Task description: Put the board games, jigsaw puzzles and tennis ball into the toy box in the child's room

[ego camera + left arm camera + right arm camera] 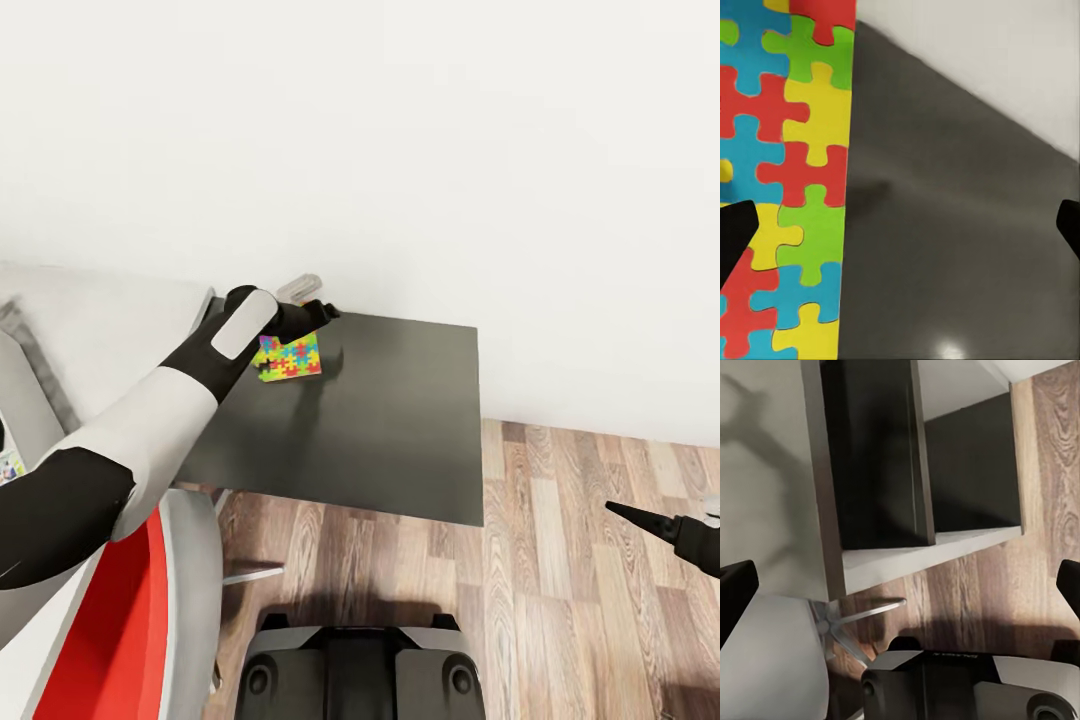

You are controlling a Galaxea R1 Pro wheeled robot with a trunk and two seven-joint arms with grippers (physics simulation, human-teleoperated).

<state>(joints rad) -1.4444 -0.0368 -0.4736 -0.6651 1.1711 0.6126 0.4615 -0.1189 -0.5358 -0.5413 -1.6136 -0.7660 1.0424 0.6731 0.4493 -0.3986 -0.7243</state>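
Head view: your left end effector (318,312) is out over the dark table (400,420), at the far edge of the puzzle (289,357), which lies flat near the table's far left corner by the wall (400,120). A small pale object (299,288) sits just behind the wrist; what it is cannot be told. The toy box is the puzzle. Your right end effector (640,520) hangs low at the right over the plank floor (580,560), well apart from the table; its state cannot be told here. A red and grey chair (150,600) stands beside the left arm.

Left wrist view: the left end effector (900,225) is spread wide, one finger (735,232) over the puzzle (784,187), the other (1069,225) over bare table (945,225). The puzzle's long edge falls between them, nearer the first finger. Nothing is gripped.

Right wrist view: the right end effector (900,585) is spread and empty, looking down on dark shelving (877,457), floor (1042,547) and the chair base (847,622).

Recommendation: the box is flat, so a straight top pinch looks unlikely to hold. Shift sideways until both fingers straddle the box, or take its free edge, then lower squarely and close without dragging it.
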